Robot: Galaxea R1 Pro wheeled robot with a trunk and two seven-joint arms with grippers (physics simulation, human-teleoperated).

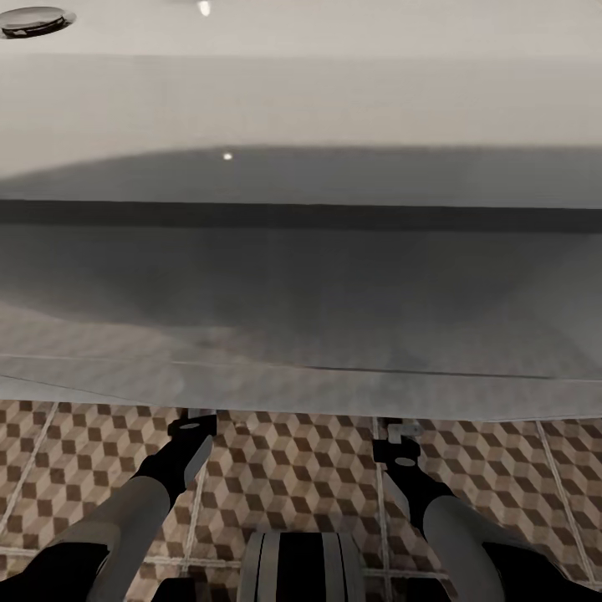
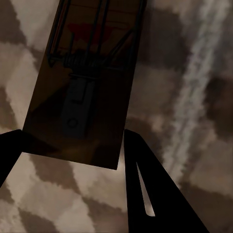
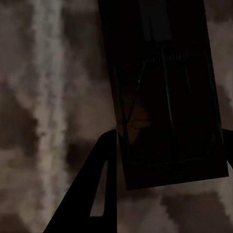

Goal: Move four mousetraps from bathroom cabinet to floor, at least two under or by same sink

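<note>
While each pincer [image 2: 73, 155] grips it, a mousetrap [image 2: 85, 82] sits between its fingers.

Bathroom floor [image 1: 284, 468]: cube pattern in brown, beige and white, pale grout lines. Sink [image 1: 301, 109]: white, shading to grey beneath its edge, with a dark metal-coloured drain [image 1: 33, 18]. Arms: grey sleeves, black wrist sections. Left pincer [image 2: 73, 160]: black. Mousetrap [image 2: 82, 97]: dark brown board, dark metal parts, a red patch. Right pincer [image 3: 165, 165]: black. Second mousetrap [image 3: 165, 92]: near-black brown.
</note>
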